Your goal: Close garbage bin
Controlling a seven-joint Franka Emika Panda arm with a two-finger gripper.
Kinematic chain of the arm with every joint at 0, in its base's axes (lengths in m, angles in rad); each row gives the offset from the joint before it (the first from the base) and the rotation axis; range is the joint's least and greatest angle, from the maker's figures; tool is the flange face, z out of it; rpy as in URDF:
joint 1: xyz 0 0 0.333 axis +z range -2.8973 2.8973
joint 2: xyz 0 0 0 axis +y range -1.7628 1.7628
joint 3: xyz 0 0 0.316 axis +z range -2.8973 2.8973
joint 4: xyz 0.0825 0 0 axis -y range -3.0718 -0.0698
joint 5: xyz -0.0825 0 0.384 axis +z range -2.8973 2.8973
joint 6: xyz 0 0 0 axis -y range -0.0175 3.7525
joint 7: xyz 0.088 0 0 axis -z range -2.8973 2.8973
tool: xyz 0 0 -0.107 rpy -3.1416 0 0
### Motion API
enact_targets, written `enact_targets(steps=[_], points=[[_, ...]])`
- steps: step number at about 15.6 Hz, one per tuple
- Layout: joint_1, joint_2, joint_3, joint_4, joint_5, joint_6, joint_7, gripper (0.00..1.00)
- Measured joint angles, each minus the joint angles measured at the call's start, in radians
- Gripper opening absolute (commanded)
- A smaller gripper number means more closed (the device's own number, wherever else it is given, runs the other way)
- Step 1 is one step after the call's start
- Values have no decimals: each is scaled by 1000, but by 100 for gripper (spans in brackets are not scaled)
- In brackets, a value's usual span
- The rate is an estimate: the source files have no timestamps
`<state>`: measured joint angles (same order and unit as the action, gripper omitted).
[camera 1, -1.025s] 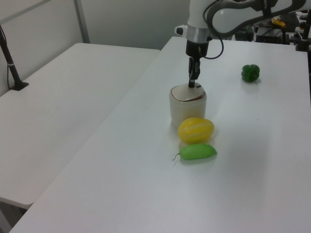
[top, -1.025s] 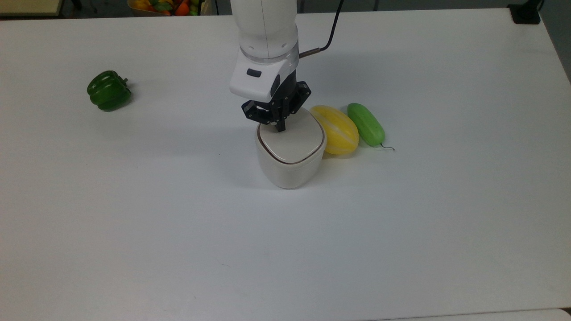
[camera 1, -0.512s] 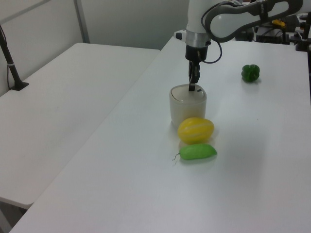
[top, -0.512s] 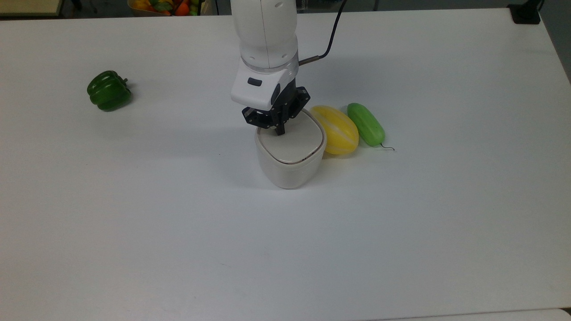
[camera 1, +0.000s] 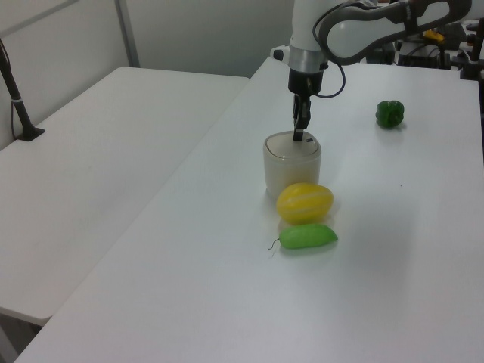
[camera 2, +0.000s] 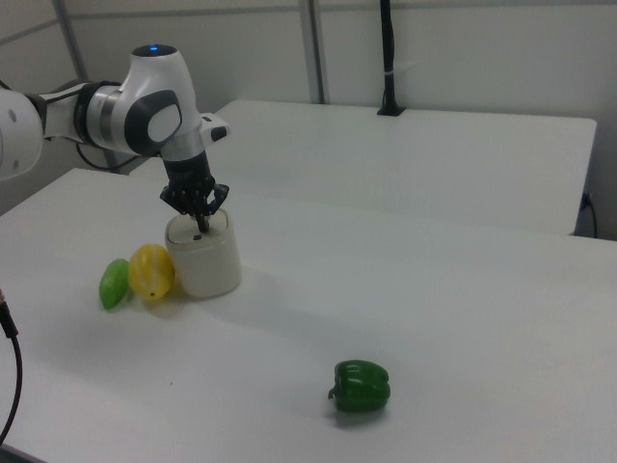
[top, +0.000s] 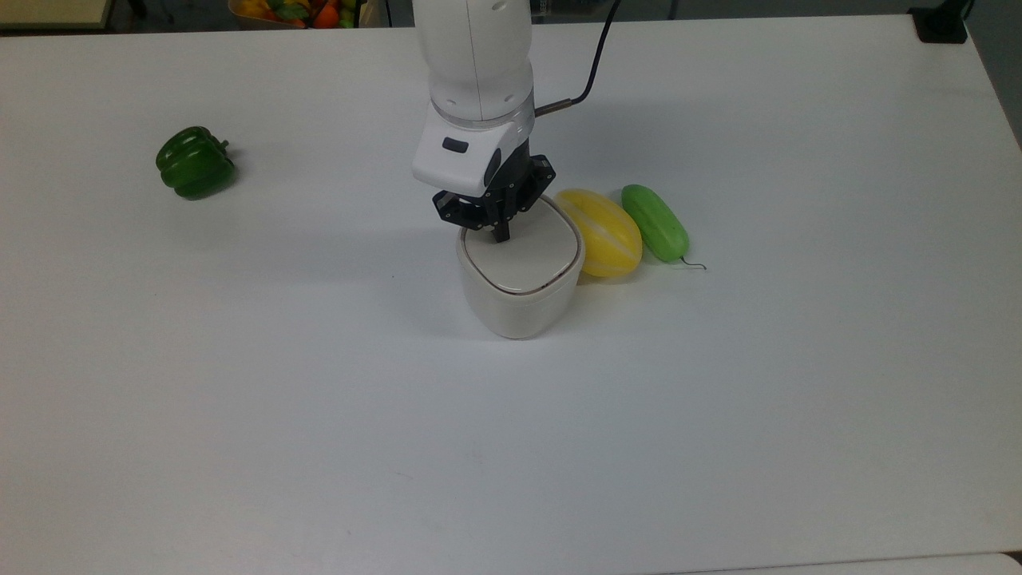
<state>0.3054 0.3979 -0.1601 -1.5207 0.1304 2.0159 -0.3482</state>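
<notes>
Top view: since a second ago the lid [top: 523,254] sank flush on the bin [top: 517,303]; closed, empty gripper [top: 501,233] presses its 10 o'clock corner.

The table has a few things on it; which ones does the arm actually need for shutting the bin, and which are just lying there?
Part of the job:
- garbage bin, its lid lying flat
- gripper, fingertips down on the lid

Just lying about:
- yellow melon, beside the bin
- light green cucumber, next to the melon
- green bell pepper, far off
</notes>
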Motion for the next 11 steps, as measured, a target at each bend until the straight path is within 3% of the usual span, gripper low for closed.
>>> enact_targets(steps=[6, 9, 10, 11], points=[[-3, -94, -76, 31, -31, -201, 182, 61], [-27, -178, -90, 32, -91, -332, 232, 71], [-40, -202, -91, 32, -103, -370, 241, 81], [-55, -222, -91, 32, -109, -401, 245, 100]])
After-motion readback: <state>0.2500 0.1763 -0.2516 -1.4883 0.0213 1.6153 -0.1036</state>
